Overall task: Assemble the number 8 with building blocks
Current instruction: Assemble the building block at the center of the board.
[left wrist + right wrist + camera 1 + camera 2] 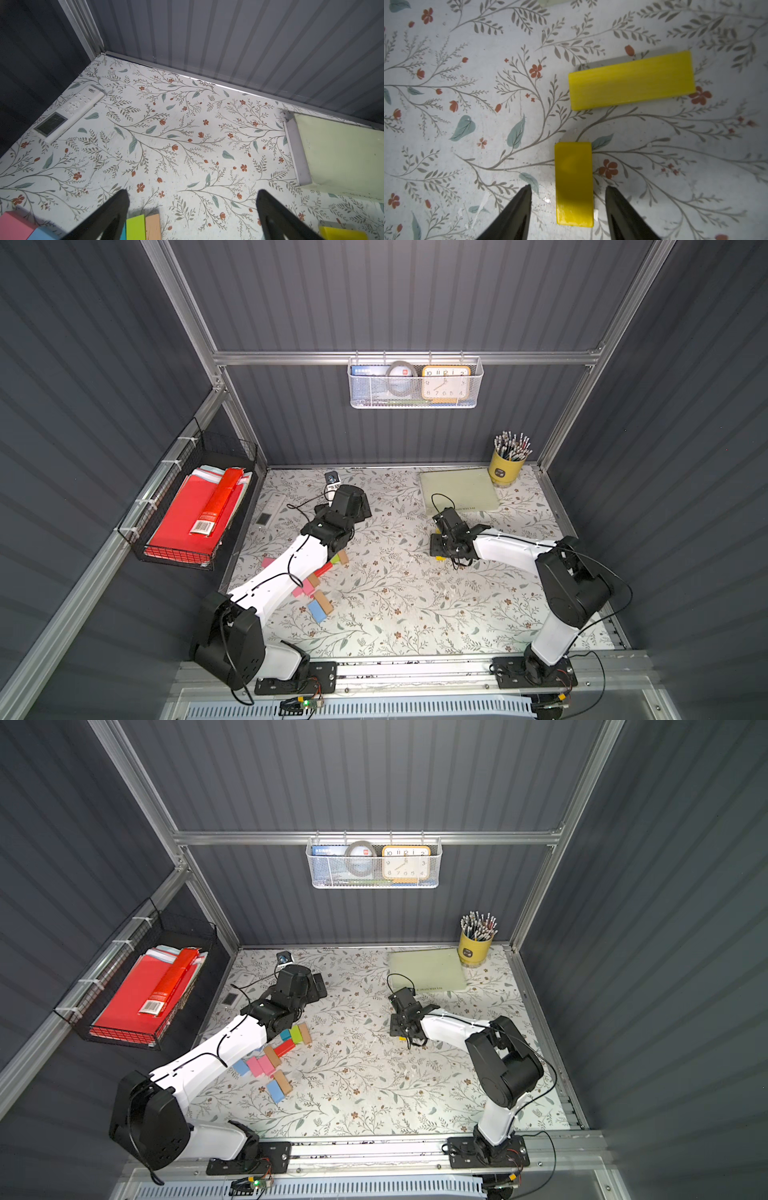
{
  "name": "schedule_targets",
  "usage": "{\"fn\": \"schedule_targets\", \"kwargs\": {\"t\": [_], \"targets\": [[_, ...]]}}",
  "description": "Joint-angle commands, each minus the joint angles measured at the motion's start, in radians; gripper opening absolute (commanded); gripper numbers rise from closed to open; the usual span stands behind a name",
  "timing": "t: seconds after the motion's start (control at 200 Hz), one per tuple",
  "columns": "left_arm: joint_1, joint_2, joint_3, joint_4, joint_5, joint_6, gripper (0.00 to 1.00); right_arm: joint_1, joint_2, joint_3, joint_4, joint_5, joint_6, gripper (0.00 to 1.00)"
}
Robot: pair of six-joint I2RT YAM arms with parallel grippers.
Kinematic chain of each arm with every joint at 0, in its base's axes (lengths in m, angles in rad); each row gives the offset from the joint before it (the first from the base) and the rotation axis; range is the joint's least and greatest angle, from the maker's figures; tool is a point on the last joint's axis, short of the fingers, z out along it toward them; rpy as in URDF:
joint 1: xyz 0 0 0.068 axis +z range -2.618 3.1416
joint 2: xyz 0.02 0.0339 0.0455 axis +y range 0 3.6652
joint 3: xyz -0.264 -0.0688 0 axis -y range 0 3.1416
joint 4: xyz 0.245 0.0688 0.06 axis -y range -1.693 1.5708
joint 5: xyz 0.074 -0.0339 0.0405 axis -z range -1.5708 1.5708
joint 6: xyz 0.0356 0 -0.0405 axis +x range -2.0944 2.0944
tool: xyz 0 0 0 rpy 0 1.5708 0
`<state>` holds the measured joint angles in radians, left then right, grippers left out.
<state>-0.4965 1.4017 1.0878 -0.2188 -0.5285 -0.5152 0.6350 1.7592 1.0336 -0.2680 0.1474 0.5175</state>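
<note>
Several building blocks lie in a loose cluster by my left arm: pink (259, 1065), blue (275, 1091), red (284, 1048), green (296, 1034) and tan (304, 1033). The arm hides part of the cluster in both top views. My left gripper (192, 192) hovers beyond them, open wide with nothing between its fingers; the green block (136, 227) and tan block (153, 226) lie beside one finger. My right gripper (568, 187) is open and straddles a short yellow block (574, 182) lying flat, with a gap on each side. A longer yellow block (631, 81) lies just past it, crosswise.
A white remote (270, 506) lies at the far left of the floral table. A pale green pad (459, 489) and a yellow pencil cup (507, 466) stand at the back right. A black wire basket (245, 448) of red folders hangs on the left wall.
</note>
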Motion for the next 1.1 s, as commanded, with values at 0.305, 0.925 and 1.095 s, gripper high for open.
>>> {"fn": "schedule_targets", "kwargs": {"t": [0.305, 0.925, 1.095], "targets": [[-0.002, -0.043, -0.014, 0.013, -0.034, 0.029, 1.00, 0.008, 0.069, 0.034, -0.027, 0.021, 0.006, 0.43], [-0.002, -0.035, -0.015, 0.012, -0.021, 0.030, 0.99, 0.005, 0.120, 0.072, -0.044, 0.066, -0.042, 0.26], [-0.002, -0.030, -0.014, 0.012, -0.020, 0.032, 0.99, 0.000, 0.123, 0.066, -0.042, 0.061, -0.049, 0.26]]}}
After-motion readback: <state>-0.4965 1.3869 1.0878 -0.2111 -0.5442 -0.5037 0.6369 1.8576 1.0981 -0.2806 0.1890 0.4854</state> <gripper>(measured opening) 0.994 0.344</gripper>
